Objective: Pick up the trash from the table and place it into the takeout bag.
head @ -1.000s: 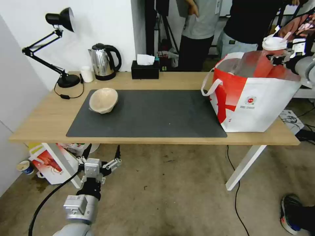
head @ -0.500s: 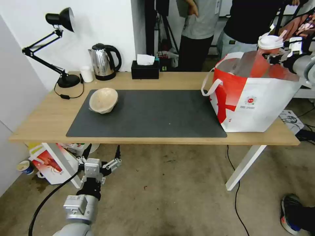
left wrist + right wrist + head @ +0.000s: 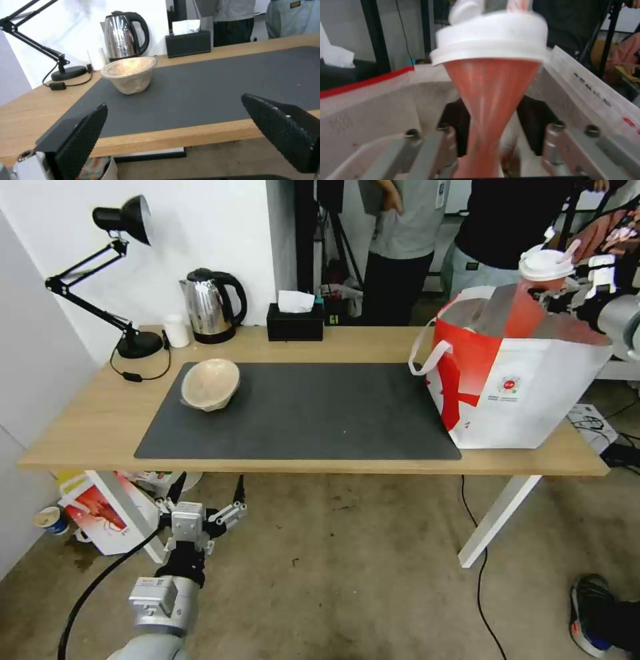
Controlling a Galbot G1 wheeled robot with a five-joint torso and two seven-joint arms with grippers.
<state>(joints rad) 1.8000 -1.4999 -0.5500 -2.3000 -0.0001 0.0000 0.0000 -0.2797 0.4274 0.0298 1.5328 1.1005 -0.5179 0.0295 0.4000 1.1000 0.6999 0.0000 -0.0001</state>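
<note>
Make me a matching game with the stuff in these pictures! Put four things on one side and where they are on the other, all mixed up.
Things:
1. tall translucent red cup with white lid
2. beige fibre bowl
3. shiny steel kettle
4. left gripper

Places:
A. on the dark grey mat
B. below the light-wood table edge, fingers spread open
C. at the back of the table, beside the black desk lamp
D. held by the right gripper over the open red-and-white takeout bag

Pairs: 1-D, 2-A, 3-C, 4-B
</note>
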